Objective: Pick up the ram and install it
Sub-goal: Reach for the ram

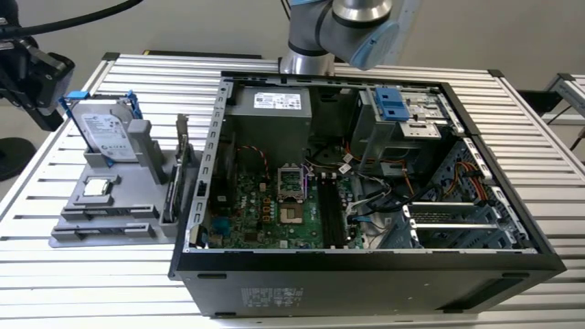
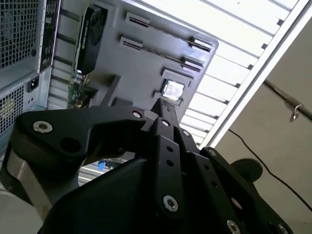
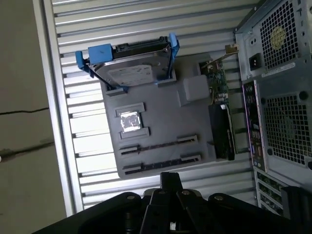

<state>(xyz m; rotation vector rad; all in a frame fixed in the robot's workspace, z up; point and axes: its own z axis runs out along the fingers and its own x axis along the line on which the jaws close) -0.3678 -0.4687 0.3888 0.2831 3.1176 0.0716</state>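
Fingers (image 3: 170,181) were drawn together with nothing seen between them, hanging clear of the grey holder (image 3: 161,112) on the slatted surface (image 3: 146,24). The holder carried a hard drive (image 3: 131,68) in a blue caddy, a processor (image 3: 129,121) in its recess, and a graphics card (image 3: 222,131) upright on the case side. Beyond it the computer case (image 1: 366,288) lay open. The ram's place could not be told: the motherboard slots (image 1: 331,209) were too dark to tell whether a stick sat there.
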